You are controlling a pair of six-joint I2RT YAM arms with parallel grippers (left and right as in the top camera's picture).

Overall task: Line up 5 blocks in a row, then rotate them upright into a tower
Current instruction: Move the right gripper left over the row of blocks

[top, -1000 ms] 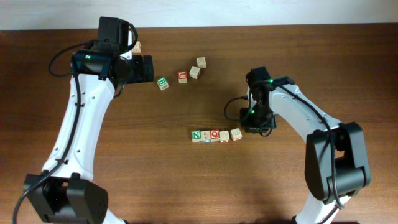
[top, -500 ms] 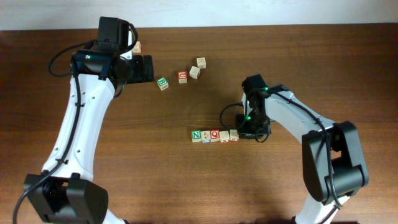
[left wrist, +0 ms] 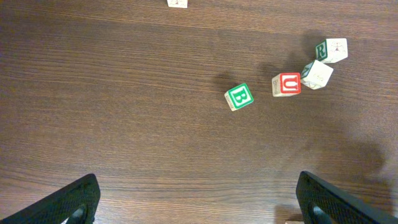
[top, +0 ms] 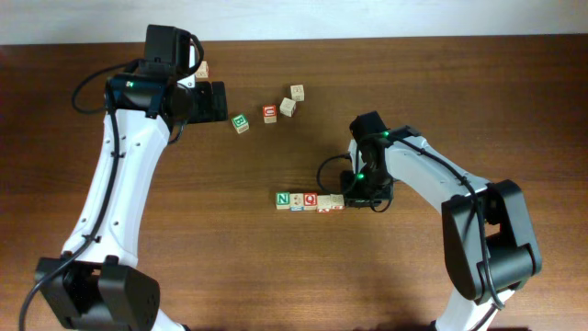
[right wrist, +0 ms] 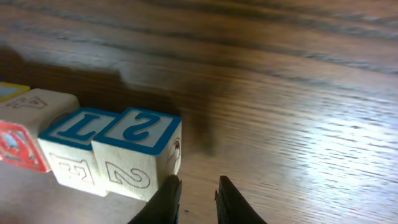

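Note:
Five wooden blocks lie in a tight row mid-table: green N (top: 284, 199), a blue-marked one (top: 297, 199), red Q (top: 310, 199) and two pale ones (top: 324, 201) (top: 337, 201). My right gripper (top: 352, 197) is low at the row's right end. In the right wrist view it (right wrist: 196, 198) is slightly open with nothing between its fingers, and the left finger (right wrist: 169, 198) touches the side of the end block (right wrist: 144, 132), which has a blue-marked top. My left gripper (top: 209, 101) hovers wide open and holds nothing (left wrist: 199, 211).
Loose cubes lie at the back: a green B (top: 241, 122) (left wrist: 239, 97), a red one (top: 269, 113) (left wrist: 286, 83) and two pale ones (top: 288, 107) (top: 297, 91). One more cube (top: 202, 69) sits beside the left arm. The table's far edge (top: 367, 39) runs along the top.
My right gripper has slid left along the table and pushed the end block against the row. The whole row has shifted slightly left. The left arm has not moved.

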